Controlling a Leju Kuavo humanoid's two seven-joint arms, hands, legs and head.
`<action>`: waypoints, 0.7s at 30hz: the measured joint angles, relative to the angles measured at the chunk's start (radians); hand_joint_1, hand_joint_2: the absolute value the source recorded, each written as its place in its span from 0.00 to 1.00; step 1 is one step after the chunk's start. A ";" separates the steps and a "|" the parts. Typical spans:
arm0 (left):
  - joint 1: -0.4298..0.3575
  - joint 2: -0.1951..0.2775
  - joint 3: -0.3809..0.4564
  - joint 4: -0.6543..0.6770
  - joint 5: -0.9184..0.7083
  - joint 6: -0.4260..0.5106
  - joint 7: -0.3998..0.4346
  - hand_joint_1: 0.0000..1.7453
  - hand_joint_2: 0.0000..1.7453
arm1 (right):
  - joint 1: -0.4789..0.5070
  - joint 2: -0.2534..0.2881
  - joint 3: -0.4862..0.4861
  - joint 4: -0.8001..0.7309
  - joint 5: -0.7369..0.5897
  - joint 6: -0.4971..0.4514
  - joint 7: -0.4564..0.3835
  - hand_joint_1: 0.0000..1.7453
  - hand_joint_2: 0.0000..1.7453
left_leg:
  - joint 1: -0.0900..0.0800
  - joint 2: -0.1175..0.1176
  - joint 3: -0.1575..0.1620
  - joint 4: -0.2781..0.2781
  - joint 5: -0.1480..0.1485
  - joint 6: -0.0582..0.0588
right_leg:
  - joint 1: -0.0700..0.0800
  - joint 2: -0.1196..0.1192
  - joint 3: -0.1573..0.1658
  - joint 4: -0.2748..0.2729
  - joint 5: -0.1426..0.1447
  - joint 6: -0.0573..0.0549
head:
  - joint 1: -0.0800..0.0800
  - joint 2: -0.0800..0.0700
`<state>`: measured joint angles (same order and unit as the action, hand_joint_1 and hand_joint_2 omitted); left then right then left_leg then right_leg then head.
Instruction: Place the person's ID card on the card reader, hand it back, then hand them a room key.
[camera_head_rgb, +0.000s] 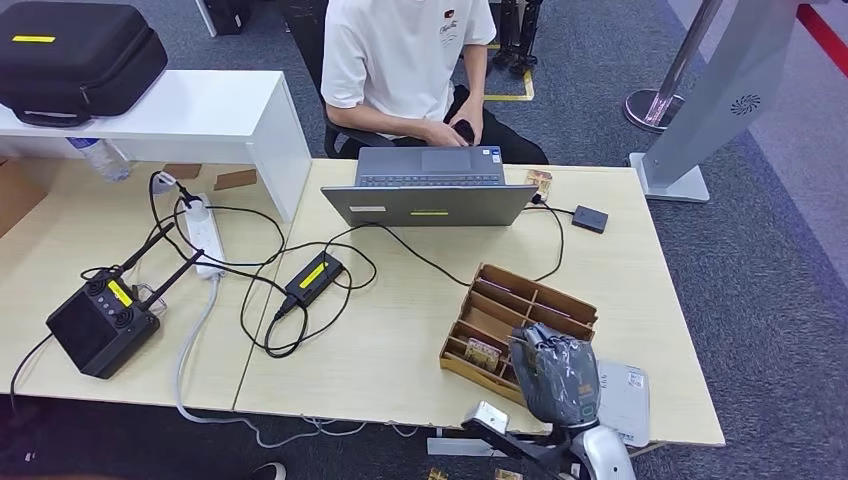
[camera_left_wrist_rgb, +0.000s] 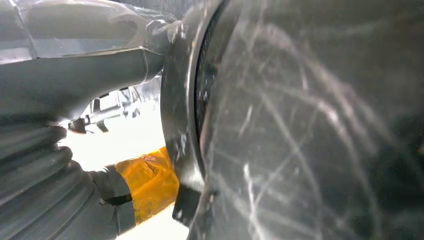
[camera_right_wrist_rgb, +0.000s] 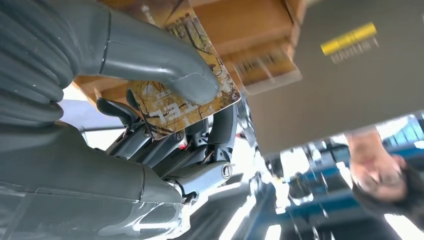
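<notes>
My right hand (camera_head_rgb: 555, 375) hovers over the near right end of a wooden compartment box (camera_head_rgb: 520, 300) at the table's front right. In the right wrist view the thumb (camera_right_wrist_rgb: 165, 60) and dark fingers pinch a brown patterned room key card (camera_right_wrist_rgb: 170, 100) just above the box (camera_right_wrist_rgb: 235, 25). Another patterned card (camera_head_rgb: 482, 352) lies in a front compartment. The small black card reader (camera_head_rgb: 590, 218) sits right of the laptop, wired to it. A small patterned card (camera_head_rgb: 540, 180) lies by the laptop's right corner. My left hand (camera_left_wrist_rgb: 45, 185) hangs close against dark body parts; its fingers are hidden.
A person in a white shirt (camera_head_rgb: 410, 60) sits behind the open laptop (camera_head_rgb: 430, 190). Cables, a power brick (camera_head_rgb: 312, 278), a power strip (camera_head_rgb: 205, 235) and a black radio unit (camera_head_rgb: 100, 320) cover the left half. A white flat device (camera_head_rgb: 625, 400) lies at the front right edge.
</notes>
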<state>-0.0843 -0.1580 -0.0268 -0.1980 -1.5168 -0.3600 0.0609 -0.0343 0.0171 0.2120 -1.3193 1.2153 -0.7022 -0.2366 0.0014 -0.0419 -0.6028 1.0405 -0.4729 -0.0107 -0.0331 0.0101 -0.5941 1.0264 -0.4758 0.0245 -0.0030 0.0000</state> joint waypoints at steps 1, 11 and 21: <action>0.000 0.001 -0.014 0.000 0.000 0.015 -0.002 0.00 1.00 | -0.017 -0.004 0.009 -0.005 -0.006 0.000 0.011 1.00 1.00 | 0.000 0.000 0.000 0.000 0.000 0.000 | 0.000 0.000 0.000 0.000 0.000 0.000 | 0.000 0.000; -0.006 -0.005 -0.162 0.001 0.000 0.114 0.027 0.00 1.00 | -0.204 -0.086 0.151 -0.072 -0.048 0.009 0.141 1.00 1.00 | 0.000 0.002 0.000 0.001 0.001 0.001 | -0.001 0.001 0.001 0.000 0.002 0.002 | 0.001 0.000; -0.020 -0.006 -0.231 0.002 0.000 0.078 0.011 0.00 1.00 | -0.418 -0.115 0.262 -0.074 -0.044 0.086 0.207 1.00 1.00 | 0.000 0.003 -0.001 0.001 0.003 0.001 | 0.000 0.002 0.000 0.000 0.003 0.001 | 0.000 0.000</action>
<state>-0.1048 -0.1642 -0.2576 -0.1961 -1.5171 -0.2823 0.0724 -0.4528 -0.0979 0.4736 -1.3931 1.1716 -0.6166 -0.0293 0.0015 -0.0391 -0.6036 1.0411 -0.4702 -0.0098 -0.0329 0.0120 -0.5945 1.0264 -0.4732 0.0254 -0.0026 0.0000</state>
